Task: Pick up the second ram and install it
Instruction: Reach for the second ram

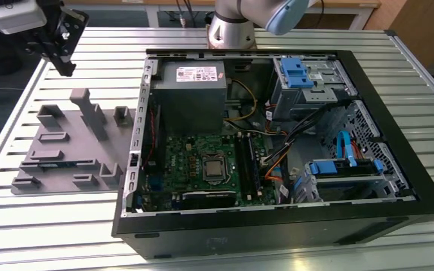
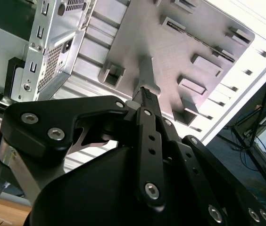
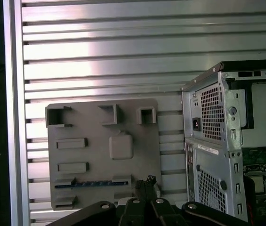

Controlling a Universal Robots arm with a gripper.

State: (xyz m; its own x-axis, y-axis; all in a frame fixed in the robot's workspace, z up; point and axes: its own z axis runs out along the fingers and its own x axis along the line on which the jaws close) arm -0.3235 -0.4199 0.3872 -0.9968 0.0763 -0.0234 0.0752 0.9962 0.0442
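1. Your claw is hanging above the grey tray on the worktop, its jaws closed together and gripping nothing.
2. The ram is sitting on edge in a long slot of that tray, beside the open case and apart from the claw.
3. You are likely dealing with a light, stiff, thin board, fragile at its chips and contacts.
4. You are best taking it mid-length across its flat faces, squeezing gently so it is not tilting.
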